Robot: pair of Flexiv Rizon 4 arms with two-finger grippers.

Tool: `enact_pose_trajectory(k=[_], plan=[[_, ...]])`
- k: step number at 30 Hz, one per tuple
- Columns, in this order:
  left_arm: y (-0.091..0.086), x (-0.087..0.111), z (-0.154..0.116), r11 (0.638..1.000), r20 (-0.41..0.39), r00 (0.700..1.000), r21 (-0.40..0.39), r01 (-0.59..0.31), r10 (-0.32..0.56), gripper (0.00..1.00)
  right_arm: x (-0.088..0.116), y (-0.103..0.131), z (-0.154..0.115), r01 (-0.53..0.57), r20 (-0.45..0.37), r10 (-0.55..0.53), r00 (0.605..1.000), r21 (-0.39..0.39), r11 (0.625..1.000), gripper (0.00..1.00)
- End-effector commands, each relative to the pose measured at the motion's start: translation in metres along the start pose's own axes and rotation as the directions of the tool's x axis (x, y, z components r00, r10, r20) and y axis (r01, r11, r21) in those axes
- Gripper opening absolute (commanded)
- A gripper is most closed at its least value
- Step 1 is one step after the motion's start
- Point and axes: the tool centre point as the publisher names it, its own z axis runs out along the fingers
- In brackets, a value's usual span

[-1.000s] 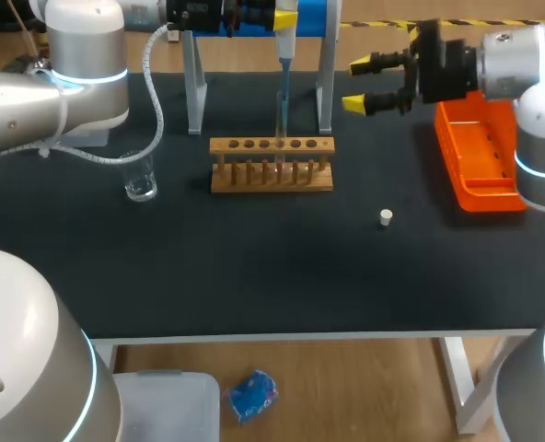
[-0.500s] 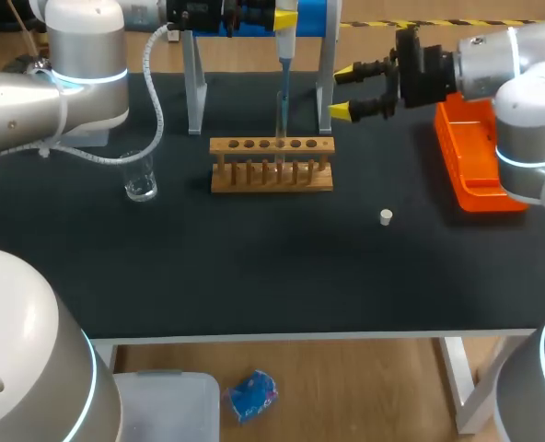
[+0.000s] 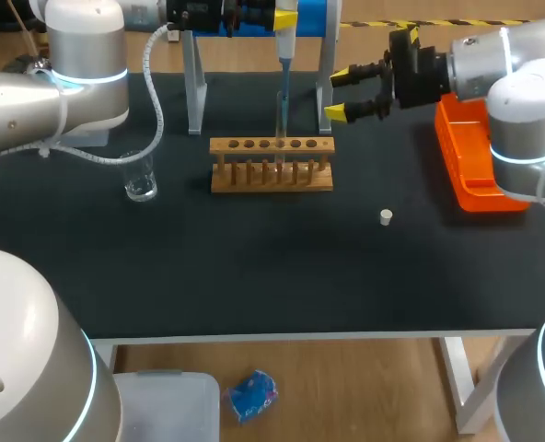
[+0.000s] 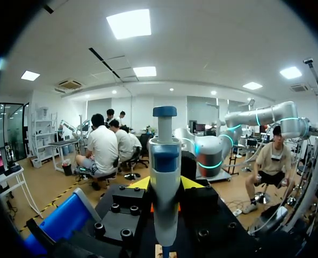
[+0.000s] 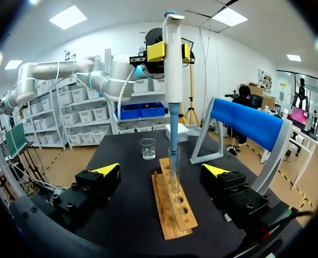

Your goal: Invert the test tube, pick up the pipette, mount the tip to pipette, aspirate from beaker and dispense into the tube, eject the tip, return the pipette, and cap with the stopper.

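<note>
Your left pincer [image 3: 286, 17] is clamped on the pipette [image 3: 284, 51]. Its yellow tips press the white body from both sides, high over the far middle of the counter [image 3: 254, 276]. In the left wrist view you see the pipette's white and blue upper part standing upright between the two fingers. The pipette hangs upright, and its thin blue lower end sits inside the mouth of the clear tube [image 5: 174, 172]. The tube stands upright in the wooden rack [image 3: 271, 177], in a hole near the middle of the row.

Your right pincer [image 3: 339, 94] has its fingers apart and holds nothing. It hovers above the counter just to the right of the pipette, with its yellow tips pointing left towards it. In the right wrist view the rack and the tube lie straight ahead of it, in line with the gap between the fingers and not touching them.

The blue-topped stand [image 3: 195, 87] with grey legs is just behind the rack, on the far side. The glass cup [image 3: 140, 177] stands to the left of the rack, apart from it. The small white plug [image 3: 386, 217] lies on the counter to the near right of the rack. The orange bin [image 3: 475, 157] sits at the right side of the counter.
</note>
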Motion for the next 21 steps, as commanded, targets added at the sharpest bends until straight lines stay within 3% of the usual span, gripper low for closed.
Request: enact_pose_trajectory(k=[1, 21], plan=[[-0.0008, 0.0013, -0.0002, 1.000, 0.003, 1.000, -0.002, 0.000, 0.000, 0.00, 0.0000, -0.0005, -0.0001, 0.001, 0.001, -0.001, 1.000, -0.001, 1.000, 1.00], [-0.0020, 0.0023, 0.0001, 1.000, 0.001, 1.000, -0.003, -0.005, 0.005, 0.00, 0.0000, -0.0005, -0.0001, 0.001, 0.001, -0.001, 1.000, -0.001, 1.000, 1.00]])
